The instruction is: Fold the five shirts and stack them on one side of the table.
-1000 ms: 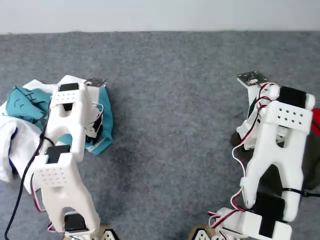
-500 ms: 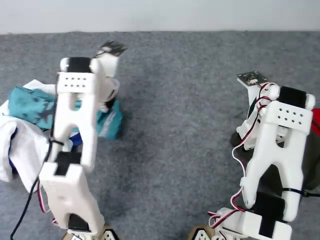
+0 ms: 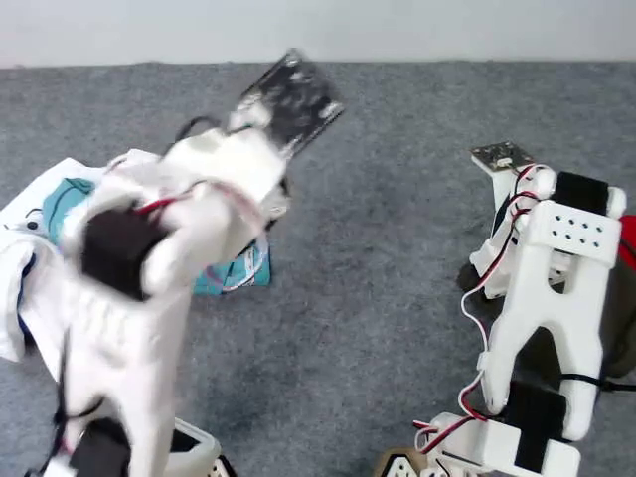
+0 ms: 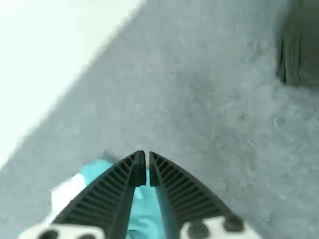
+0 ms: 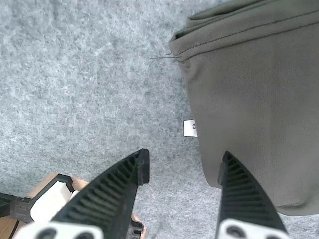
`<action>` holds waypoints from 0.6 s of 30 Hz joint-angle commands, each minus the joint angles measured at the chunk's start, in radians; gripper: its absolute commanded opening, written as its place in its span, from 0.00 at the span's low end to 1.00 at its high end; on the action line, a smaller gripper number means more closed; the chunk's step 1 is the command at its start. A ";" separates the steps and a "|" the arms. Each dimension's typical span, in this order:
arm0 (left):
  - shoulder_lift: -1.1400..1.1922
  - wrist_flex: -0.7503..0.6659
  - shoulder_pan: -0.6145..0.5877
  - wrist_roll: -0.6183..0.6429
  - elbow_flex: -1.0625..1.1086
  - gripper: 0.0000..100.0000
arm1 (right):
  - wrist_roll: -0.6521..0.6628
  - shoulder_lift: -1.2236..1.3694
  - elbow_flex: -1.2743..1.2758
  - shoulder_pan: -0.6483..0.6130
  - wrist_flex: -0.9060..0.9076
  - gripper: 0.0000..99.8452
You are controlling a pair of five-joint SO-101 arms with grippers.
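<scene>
A teal shirt point(image 3: 235, 279) lies crumpled at the left of the grey table, on a heap of white shirts point(image 3: 28, 288). My left arm point(image 3: 199, 199) is raised over them. In the left wrist view my left gripper point(image 4: 143, 155) is shut, with teal shirt point(image 4: 142, 196) cloth showing between its fingers. On the right, a folded olive shirt point(image 5: 239, 99) lies flat. My right gripper point(image 5: 184, 155) hangs open just above its edge, one finger over the cloth, the other over bare table. The right arm point(image 3: 552, 268) hides most of that shirt from above.
A red shirt point(image 3: 628, 248) peeks out at the right edge beside the right arm. Grey table point(image 3: 368, 229) lies bare between the arms. A white tag point(image 5: 190, 128) sticks out of the olive shirt's edge. The white wall runs along the far side.
My left arm has lifted and swung up and to the right, and the teal shirt's edge has been dragged right with it. The right arm has stayed still.
</scene>
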 commanded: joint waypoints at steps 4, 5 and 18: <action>0.006 -0.035 -0.269 -0.018 0.332 0.03 | -0.009 -0.048 0.046 -0.012 0.038 0.23; 0.028 -0.051 -0.304 -0.018 0.398 0.05 | -0.009 -0.048 0.057 -0.012 0.036 0.23; 0.233 -0.077 -0.367 0.092 0.515 0.11 | -0.046 -0.320 -0.278 -0.035 -0.274 0.20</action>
